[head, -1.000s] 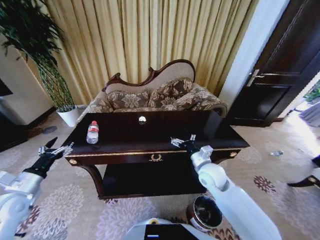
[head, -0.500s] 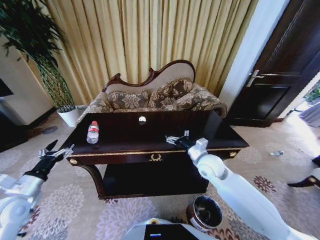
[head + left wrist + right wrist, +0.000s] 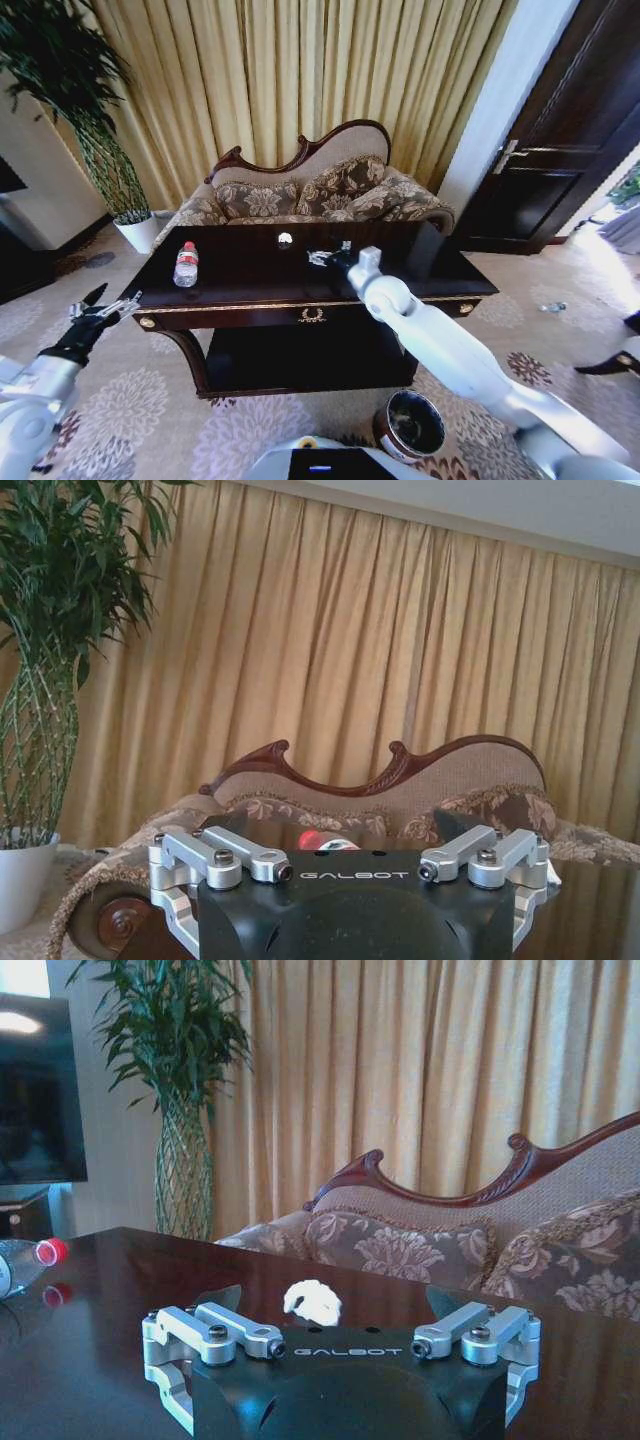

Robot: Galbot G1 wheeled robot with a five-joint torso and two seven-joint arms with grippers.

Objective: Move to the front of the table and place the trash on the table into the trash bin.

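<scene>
Head view looks down on a dark glossy table point(image 3: 400, 270) with gold trim, standing in front of a patterned sofa point(image 3: 310, 195) and gold curtains point(image 3: 300, 70). We see our right gripper point(image 3: 325, 257) stretched out low over the middle of the tabletop, its fingers spread open and holding nothing. Just beyond it, toward the sofa side, lies a small crumpled white scrap point(image 3: 285, 239); in the right wrist view that scrap point(image 3: 313, 1302) sits on the wood just ahead of the open fingers, not touching them. A clear bottle point(image 3: 185, 265) with a red cap lies on its side near the table's left end, well apart from the right gripper. Our left gripper point(image 3: 98, 311) hangs off the table's left front corner, above the carpet, fingers open and empty. The round dark trash bin point(image 3: 410, 425) sits on the carpet on our side of the table, to the right. A potted plant point(image 3: 90, 130) stands in the far left corner.
</scene>
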